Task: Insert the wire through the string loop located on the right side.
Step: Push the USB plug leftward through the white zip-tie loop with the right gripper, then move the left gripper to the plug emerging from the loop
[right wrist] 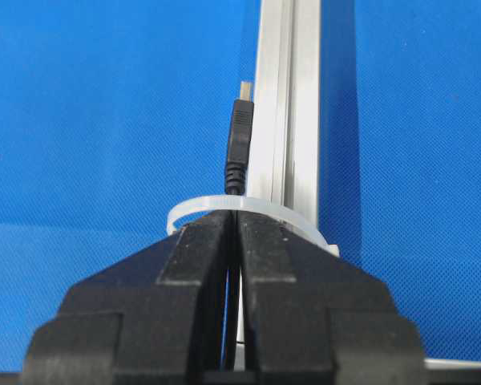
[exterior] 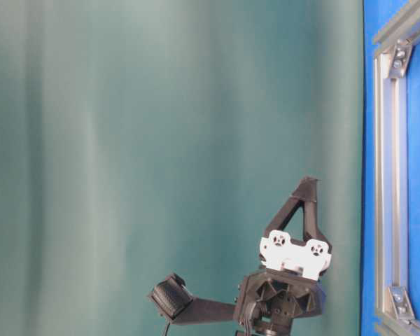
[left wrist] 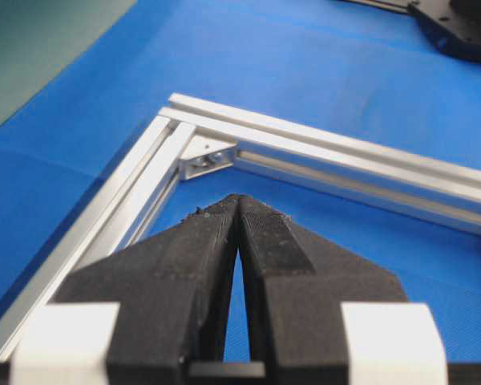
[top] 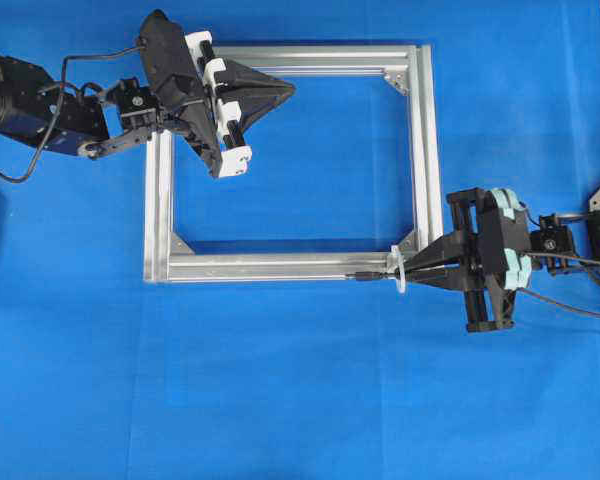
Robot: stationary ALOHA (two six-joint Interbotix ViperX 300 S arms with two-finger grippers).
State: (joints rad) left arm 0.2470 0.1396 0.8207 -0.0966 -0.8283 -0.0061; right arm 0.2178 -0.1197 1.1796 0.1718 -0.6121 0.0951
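Observation:
The wire's dark plug (top: pixel 366 272) lies along the front rail of the silver frame (top: pixel 280 266), pointing left. My right gripper (top: pixel 416 272) is shut on the wire just behind the plug. In the right wrist view the plug (right wrist: pixel 239 144) sticks out beyond the white string loop (right wrist: pixel 212 206), which arcs across just ahead of my right gripper (right wrist: pixel 237 216). From overhead the string loop (top: pixel 400 270) stands at the frame's front right corner. My left gripper (top: pixel 283 92) is shut and holds nothing, hovering inside the frame's back left area; its tips (left wrist: pixel 239 202) meet.
The aluminium frame has triangular corner brackets (left wrist: pixel 207 157) and lies flat on the blue cloth (top: pixel 300 400). A rail (right wrist: pixel 293 104) runs beside the plug. The left gripper (exterior: pixel 308 185) hangs above the frame (exterior: pixel 385 175) in the table-level view. Arm bases sit at both table sides.

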